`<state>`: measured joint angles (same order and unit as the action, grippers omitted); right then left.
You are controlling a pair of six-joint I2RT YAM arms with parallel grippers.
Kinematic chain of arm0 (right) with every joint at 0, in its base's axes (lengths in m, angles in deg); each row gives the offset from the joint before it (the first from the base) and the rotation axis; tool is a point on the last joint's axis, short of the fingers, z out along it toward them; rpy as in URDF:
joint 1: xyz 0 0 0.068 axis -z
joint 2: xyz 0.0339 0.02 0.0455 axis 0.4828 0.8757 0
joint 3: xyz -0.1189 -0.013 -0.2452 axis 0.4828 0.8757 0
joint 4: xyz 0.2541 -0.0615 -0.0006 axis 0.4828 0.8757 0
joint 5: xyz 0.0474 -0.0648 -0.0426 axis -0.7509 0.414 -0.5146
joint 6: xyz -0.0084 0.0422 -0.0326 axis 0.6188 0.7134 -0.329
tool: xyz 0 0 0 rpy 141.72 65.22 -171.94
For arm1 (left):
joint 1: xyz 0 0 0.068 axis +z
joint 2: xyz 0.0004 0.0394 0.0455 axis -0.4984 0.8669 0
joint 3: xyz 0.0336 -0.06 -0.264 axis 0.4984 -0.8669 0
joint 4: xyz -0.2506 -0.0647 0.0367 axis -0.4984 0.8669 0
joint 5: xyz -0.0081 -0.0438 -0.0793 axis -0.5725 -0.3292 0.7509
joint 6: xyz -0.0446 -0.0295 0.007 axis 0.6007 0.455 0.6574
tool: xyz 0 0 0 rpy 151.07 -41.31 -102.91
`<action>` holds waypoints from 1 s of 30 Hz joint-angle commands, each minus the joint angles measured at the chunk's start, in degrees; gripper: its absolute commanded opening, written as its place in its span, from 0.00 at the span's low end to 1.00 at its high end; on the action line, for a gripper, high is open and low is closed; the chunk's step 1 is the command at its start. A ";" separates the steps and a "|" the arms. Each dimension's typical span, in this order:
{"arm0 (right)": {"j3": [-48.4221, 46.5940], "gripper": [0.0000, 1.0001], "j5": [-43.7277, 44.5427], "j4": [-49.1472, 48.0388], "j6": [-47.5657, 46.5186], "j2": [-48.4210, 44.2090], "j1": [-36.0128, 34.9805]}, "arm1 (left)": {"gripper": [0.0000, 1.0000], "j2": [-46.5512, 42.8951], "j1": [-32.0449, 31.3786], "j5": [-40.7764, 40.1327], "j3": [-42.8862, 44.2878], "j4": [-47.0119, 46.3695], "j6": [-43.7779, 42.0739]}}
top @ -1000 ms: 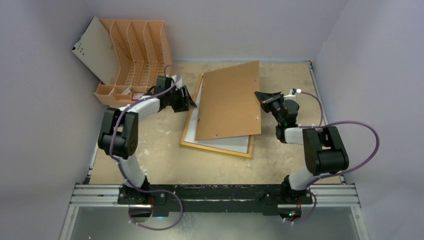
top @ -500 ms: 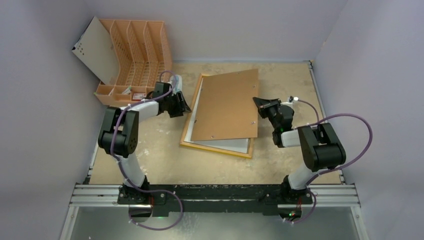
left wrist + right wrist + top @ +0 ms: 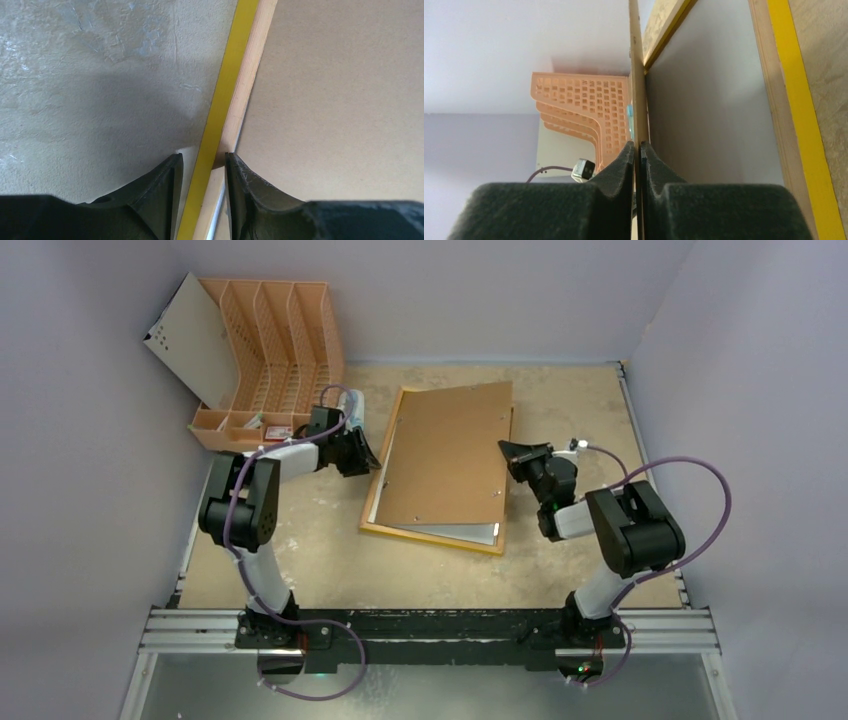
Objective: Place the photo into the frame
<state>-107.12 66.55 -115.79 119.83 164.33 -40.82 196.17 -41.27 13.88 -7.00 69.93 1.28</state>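
Observation:
The frame point(image 3: 430, 537) lies flat mid-table, its yellow rim point(image 3: 230, 75) and wood edge showing. Inside it lies a white sheet point(image 3: 455, 530), the photo with its plain back up point(image 3: 714, 115). A brown backing board point(image 3: 445, 465) covers most of the frame, tilted up on its right side. My right gripper point(image 3: 505, 448) is shut on that board's right edge point(image 3: 638, 75), with the fingertips point(image 3: 636, 145) pinching it. My left gripper point(image 3: 368, 455) stands open astride the frame's left rim point(image 3: 203, 157). Its right finger touches the wood edge, and a small gap shows on the left.
An orange slotted file rack point(image 3: 280, 350) stands at the back left, with a white panel point(image 3: 190, 340) leaning on it; the rack point(image 3: 584, 110) also shows past the board in the right wrist view. Walls close in the table on three sides.
The backing board has swung left and down, closer over the frame. My right gripper came left and nearer with it. My left gripper's jaws have narrowed around the frame's rim.

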 commanded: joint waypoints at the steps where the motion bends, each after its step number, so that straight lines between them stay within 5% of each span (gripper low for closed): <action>1: 0.89 0.13 2.56 -3.47 1.49 -1.29 -0.55 | 0.37 0.81 0.16 0.62 -0.42 0.05 -0.53; 5: 1.43 0.24 3.20 -0.40 -0.01 -3.16 -1.18 | 0.35 0.34 0.16 0.08 -0.41 0.18 -0.24; 19: -3.20 0.28 -0.20 6.98 -4.46 -0.31 -2.90 | 0.32 1.37 0.30 2.31 0.76 0.31 0.13; 30: -18.91 0.61 4.46 46.73 -12.56 -3.24 -4.09 | 0.38 0.93 0.65 -5.64 4.84 8.88 0.17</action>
<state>-120.87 67.36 -83.59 110.56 163.06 -43.96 196.83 -41.16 13.00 -4.70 73.89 1.37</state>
